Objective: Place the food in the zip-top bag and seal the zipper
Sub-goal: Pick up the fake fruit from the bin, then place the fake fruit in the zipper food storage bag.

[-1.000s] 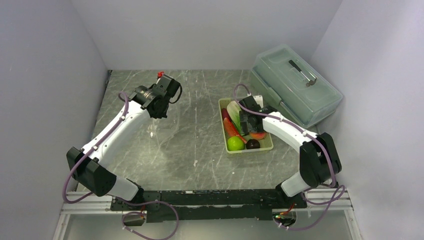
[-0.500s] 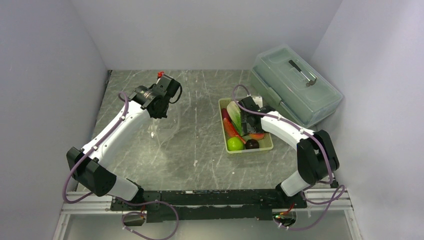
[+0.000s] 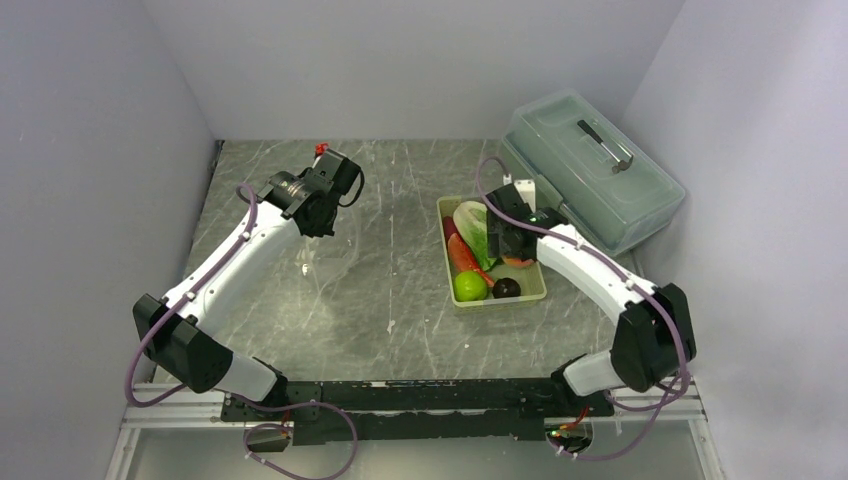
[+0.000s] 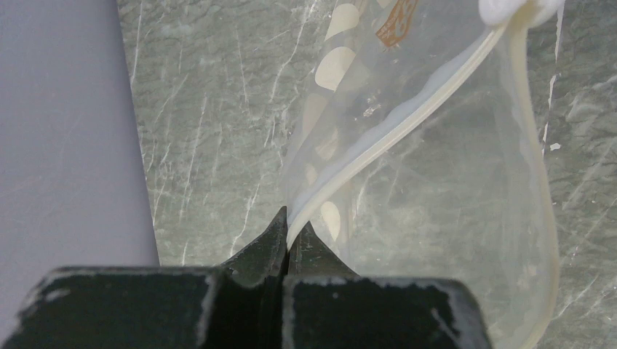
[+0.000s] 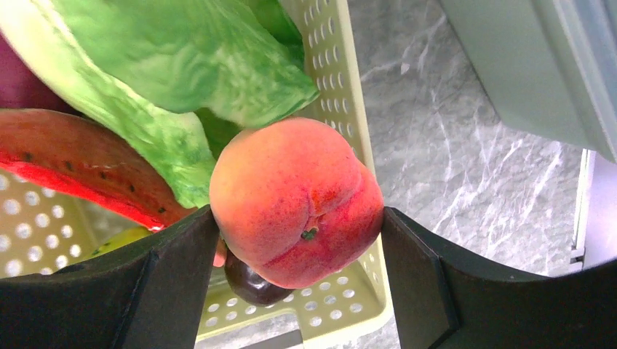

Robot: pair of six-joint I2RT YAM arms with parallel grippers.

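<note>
Peach (image 5: 295,200) sits mid-frame in the right wrist view, pinched by your right gripper (image 5: 296,218) above the basket (image 5: 335,87); its round sides could slip out if you swing fast. Left gripper (image 4: 289,231), pressed together, pinches the zipper (image 4: 407,116); the zip-top bag (image 4: 451,182) mouth, at right, may sag shut.

Right gripper (image 5: 297,218) clamps the orange-red ball (image 5: 291,189), a finger pressed to each side, over the pale green basket (image 5: 342,109). Leafy green lettuce (image 5: 182,65) lies behind it. A dark maroon ball (image 5: 251,280) sits just beneath.
</note>
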